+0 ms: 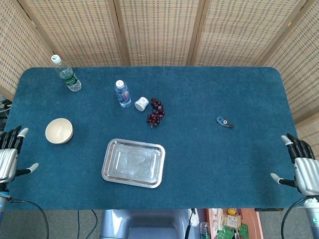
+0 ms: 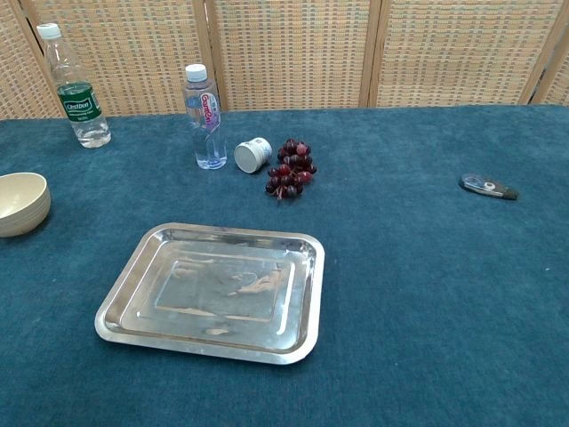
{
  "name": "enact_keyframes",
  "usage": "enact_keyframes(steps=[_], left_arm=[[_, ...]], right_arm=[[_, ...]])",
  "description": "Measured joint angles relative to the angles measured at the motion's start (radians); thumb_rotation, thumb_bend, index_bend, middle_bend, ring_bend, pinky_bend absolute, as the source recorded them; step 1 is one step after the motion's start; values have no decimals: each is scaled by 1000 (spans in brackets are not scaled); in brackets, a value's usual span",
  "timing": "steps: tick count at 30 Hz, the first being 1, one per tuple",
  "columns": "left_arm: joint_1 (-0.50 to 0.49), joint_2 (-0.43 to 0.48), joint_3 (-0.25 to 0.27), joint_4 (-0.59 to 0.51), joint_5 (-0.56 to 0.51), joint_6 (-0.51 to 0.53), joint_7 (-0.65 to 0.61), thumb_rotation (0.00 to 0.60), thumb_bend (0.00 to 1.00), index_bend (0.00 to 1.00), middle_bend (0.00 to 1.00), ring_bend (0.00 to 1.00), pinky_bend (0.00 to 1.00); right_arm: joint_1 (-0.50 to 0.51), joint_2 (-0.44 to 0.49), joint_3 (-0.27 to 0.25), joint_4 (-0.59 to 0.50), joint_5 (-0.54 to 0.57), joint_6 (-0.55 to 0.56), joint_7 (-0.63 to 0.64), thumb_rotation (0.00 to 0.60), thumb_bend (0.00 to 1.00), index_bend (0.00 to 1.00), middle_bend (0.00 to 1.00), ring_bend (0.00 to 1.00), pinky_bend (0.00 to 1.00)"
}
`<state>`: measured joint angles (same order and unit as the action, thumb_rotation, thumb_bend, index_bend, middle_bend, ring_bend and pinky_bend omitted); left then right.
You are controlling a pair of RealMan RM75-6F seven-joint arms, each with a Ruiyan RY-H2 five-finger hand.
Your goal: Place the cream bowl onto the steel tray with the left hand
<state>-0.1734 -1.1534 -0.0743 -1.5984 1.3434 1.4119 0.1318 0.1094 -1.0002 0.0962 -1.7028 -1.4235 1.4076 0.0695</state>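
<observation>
The cream bowl [image 1: 59,131] [image 2: 20,203] stands upright and empty on the blue cloth at the left. The steel tray [image 1: 133,163] [image 2: 216,290] lies empty near the table's front edge, to the right of the bowl. My left hand [image 1: 10,155] hovers at the left table edge, below and left of the bowl, fingers spread and holding nothing. At the right edge my right hand [image 1: 302,167] also has its fingers apart and empty. Neither hand appears in the chest view.
A green-label water bottle [image 1: 66,73] [image 2: 76,89] stands at the back left. A smaller bottle [image 1: 122,93] [image 2: 204,116], a tipped white jar [image 1: 141,103] [image 2: 253,154] and dark grapes [image 1: 156,113] [image 2: 291,168] sit behind the tray. A small grey gadget [image 1: 224,121] [image 2: 488,186] lies to the right.
</observation>
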Motion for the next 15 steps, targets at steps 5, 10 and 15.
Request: enact_keyframes(steps=[5,10,15], left_arm=[[-1,-5,-5,13,-8,-11,-3,600,0,0,0,0,0],[-20,-19,-9,37,-25,-53,12,600,0,8,0,0,0],[-72,-78,-23,127,-61,-154,23,600,0,198,0,0,0]], right_arm=[[-3,1,4,3,2,10,9,600,0,7,0,0,0],[-3,5,6,0,2,9,17,600,0,7,0,0,0],[1,3,6,1,6,-1,14,600,0,7,0,0,0]])
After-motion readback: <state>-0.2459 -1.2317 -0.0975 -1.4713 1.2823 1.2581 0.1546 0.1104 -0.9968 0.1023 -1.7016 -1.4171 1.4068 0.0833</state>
